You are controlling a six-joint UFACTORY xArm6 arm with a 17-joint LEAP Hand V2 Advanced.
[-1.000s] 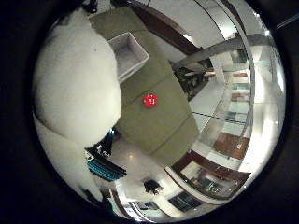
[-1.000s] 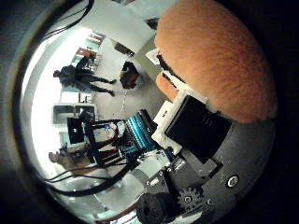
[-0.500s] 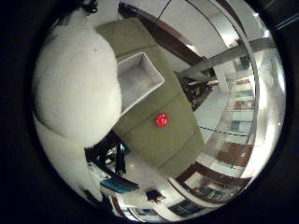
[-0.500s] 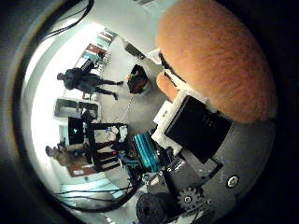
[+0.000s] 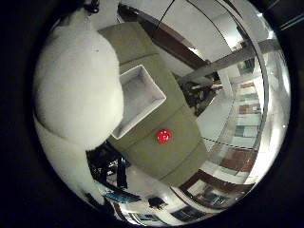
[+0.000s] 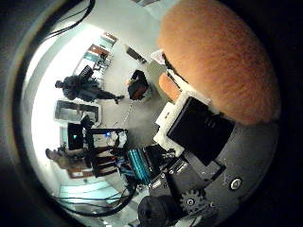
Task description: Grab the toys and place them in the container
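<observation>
Olive-green and well below the palm, the surface [image 5: 156, 152] sits in a wide hall with glass walls around it. Whether the fingers are curled or straight I cannot tell; only black and white parts of the hand [image 6: 199, 156] show, with no fingertip in view. A plush toy, its orange fur [image 6: 218, 56] filling much of the thumb-side view and its white fur [image 5: 76, 90] much of the other, lies right against the palm, so it seems to be carried. It looks soft, light and squashy, best taken round its bulk. Beyond it the white container [image 5: 138, 97] stands empty on the surface, and a small red toy [image 5: 164, 136] lies near it, apart from its wall; that one probably needs a fingertip pinch.
</observation>
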